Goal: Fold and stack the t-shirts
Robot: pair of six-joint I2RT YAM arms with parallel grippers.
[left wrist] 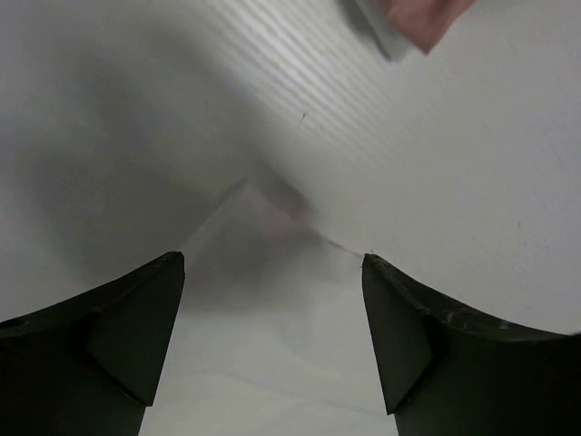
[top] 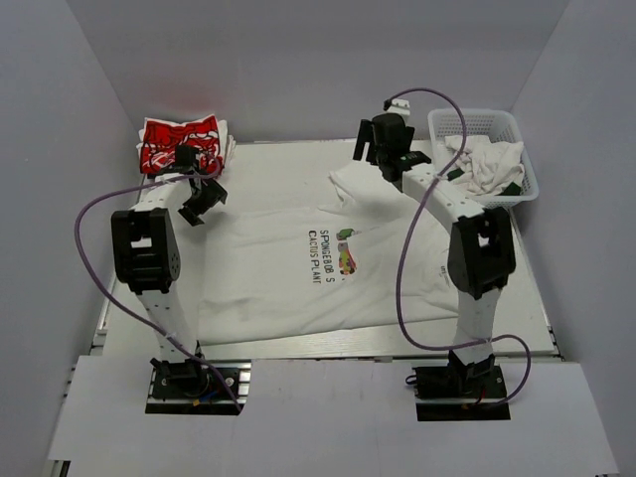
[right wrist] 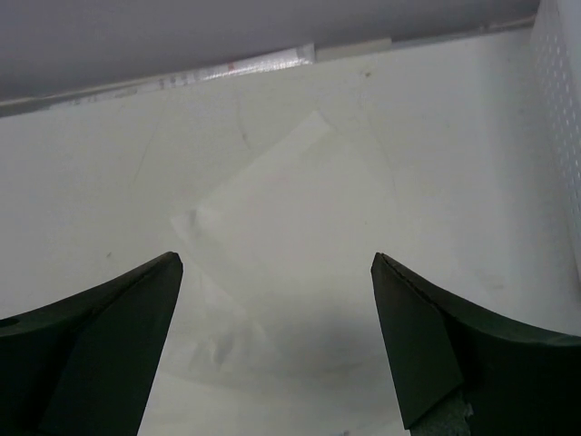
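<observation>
Closest in, at the bottom of the top view, are the two arm bases, the left base and the right base, both bolted at the near edge of the table.

Going from the left, the red t-shirt with white script sits folded up in the far left corner, on top of some white cloth. Just in front of it the left gripper hangs over the far left edge of the white t-shirt. In its wrist view the left gripper has its jaws spread wide and nothing between them. There's only a pale cloth corner below, and a blurry bit of pink at the top edge.

The white shirt is laid out flat across the middle of the table. Its colourful print and dark lettering are roughly in the centre.

Further right, the right gripper is up over the shirt's far right sleeve. From its wrist cam the right gripper is released too, fingers well apart, with a white sleeve corner flat underneath.

In the far right corner there's a white basket with crumpled white cloth in it.
</observation>
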